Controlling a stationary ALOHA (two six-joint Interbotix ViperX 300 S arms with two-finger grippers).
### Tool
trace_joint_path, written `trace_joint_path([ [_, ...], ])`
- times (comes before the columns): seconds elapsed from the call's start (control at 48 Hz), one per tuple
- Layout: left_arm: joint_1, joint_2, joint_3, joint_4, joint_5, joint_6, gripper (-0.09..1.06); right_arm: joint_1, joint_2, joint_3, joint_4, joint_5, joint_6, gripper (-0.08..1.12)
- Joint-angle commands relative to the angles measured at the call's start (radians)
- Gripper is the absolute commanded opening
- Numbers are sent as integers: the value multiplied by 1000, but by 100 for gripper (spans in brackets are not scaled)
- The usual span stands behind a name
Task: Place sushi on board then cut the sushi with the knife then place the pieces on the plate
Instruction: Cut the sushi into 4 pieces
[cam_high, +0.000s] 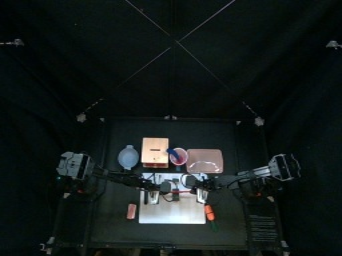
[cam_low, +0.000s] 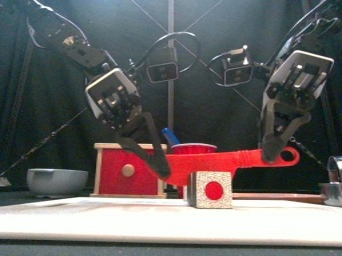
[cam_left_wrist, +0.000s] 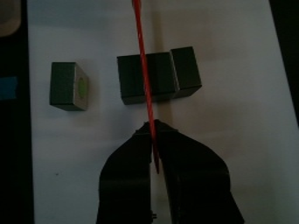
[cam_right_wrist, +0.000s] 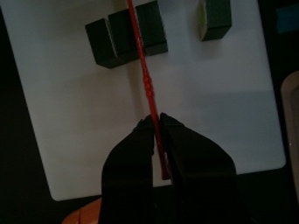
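The white cutting board (cam_left_wrist: 239, 131) lies at the table's front, with an orange toy on the left (cam_high: 132, 210) just off one side edge and an orange toy on the right (cam_high: 211, 213) off the other. On the board sit the dark green sushi blocks: a joined sushi roll (cam_left_wrist: 163, 79) of blocks pressed side by side, and a single sushi block (cam_left_wrist: 70, 85) standing apart from it with bare board between.

The red knife (cam_low: 234, 160) is held level and crosswise over the joined roll, its blade crossing the roll's top. Whether the edge touches the sushi or sits just above it, I cannot tell. Both arms carry it — the left gripper (cam_low: 160, 170) has its jaws clamped tight on one end, and the right gripper (cam_low: 278, 155) is closed just as narrowly on the other end.

Behind the board, along the back of the table, stand the blue-grey bowl (cam_high: 127, 157), the pale wooden box (cam_high: 155, 150) with its red drawer front, the red cup (cam_low: 195, 148) holding the blue knife (cam_low: 170, 136), and the flat pink tray (cam_high: 205, 159) — the tray carries no sushi.
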Motion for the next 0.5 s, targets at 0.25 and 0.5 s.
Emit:
trace_joint_path([
  [0.25, -17, 28, 17, -55, 12, 0, 42, 29, 35, 8, 63, -5, 6, 39],
  [0.5, -18, 34, 18, -81, 11, 0, 42, 46, 48, 11, 91, -8, 6, 39],
])
